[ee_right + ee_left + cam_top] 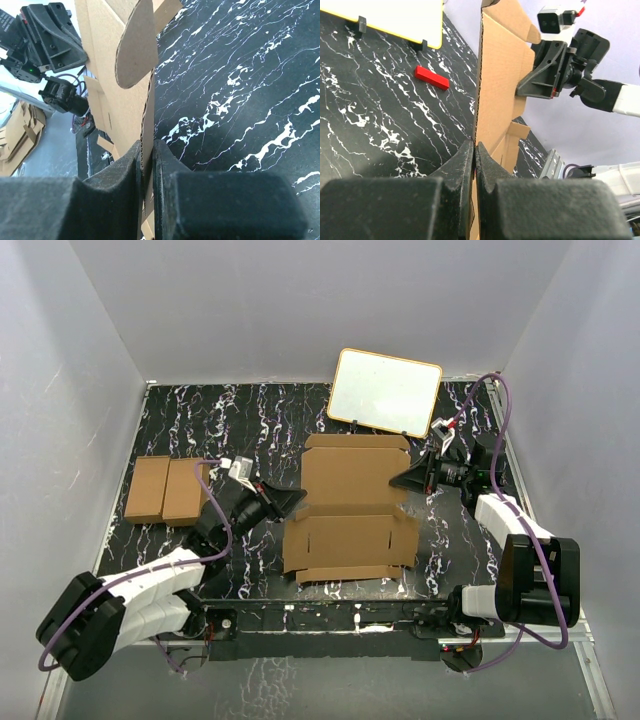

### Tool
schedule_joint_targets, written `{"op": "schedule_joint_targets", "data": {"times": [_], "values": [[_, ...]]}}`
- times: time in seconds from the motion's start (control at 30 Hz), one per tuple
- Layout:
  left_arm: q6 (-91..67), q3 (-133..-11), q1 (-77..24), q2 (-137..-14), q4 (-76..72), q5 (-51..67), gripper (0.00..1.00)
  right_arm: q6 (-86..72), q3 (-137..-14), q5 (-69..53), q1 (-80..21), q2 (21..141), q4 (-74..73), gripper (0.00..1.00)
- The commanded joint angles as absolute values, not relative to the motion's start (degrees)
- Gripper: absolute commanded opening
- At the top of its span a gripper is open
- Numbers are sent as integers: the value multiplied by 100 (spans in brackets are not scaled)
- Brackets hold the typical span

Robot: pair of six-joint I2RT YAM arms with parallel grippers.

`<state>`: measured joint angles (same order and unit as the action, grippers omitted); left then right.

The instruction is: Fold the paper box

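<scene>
Noted left hand (293, 499) and right hand (398, 478) each pinching opposite side edges of paper box (350, 505) mid-surface; early folding step, next left hand lets go while right hand keeps its hold

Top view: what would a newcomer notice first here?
The unfolded brown box is held up mid-table, pinched from both sides: the left claw on its left edge, the right claw on its right edge. Behind it a white board with a yellow rim stands at the far edge, and two matching cartons lie side by side at the table's left.
</scene>
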<state>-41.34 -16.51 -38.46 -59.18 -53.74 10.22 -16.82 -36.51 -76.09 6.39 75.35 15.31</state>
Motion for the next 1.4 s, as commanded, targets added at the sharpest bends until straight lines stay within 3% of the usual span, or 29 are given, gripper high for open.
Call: {"op": "schedule_joint_targets", "data": {"times": [0.0,0.1,0.2,0.37,0.73,0.97,1.17,1.37], "values": [[-4109,-1697,-3885,-5983,-5611,1047,0,-1345,-3723,-8092,612,7312,1890,8],[-4066,-1703,-3885,-5961,-5439,1013,2,-1017,-3819,-8197,628,7269,1576,8],[-4027,-1681,-3886,-5877,-5277,954,14,-884,-3865,-8232,664,7238,1411,8],[-3802,-1723,-3883,-5491,-4692,807,43,-841,-3883,-8295,697,7208,1381,8],[-2552,-2581,-3790,-4299,-2458,653,97,-472,-3979,-8366,713,7176,1011,8],[-2366,-4008,-2777,-5300,-1498,2611,97,-235,-4024,-8389,716,7168,815,8],[-3292,-4665,-1302,-6468,-2135,4980,97,-159,-4042,-8396,721,7179,734,8],[-3380,-5596,-1063,-7709,-2430,6342,97,-95,-4069,-8419,717,7207,662,8]]}}
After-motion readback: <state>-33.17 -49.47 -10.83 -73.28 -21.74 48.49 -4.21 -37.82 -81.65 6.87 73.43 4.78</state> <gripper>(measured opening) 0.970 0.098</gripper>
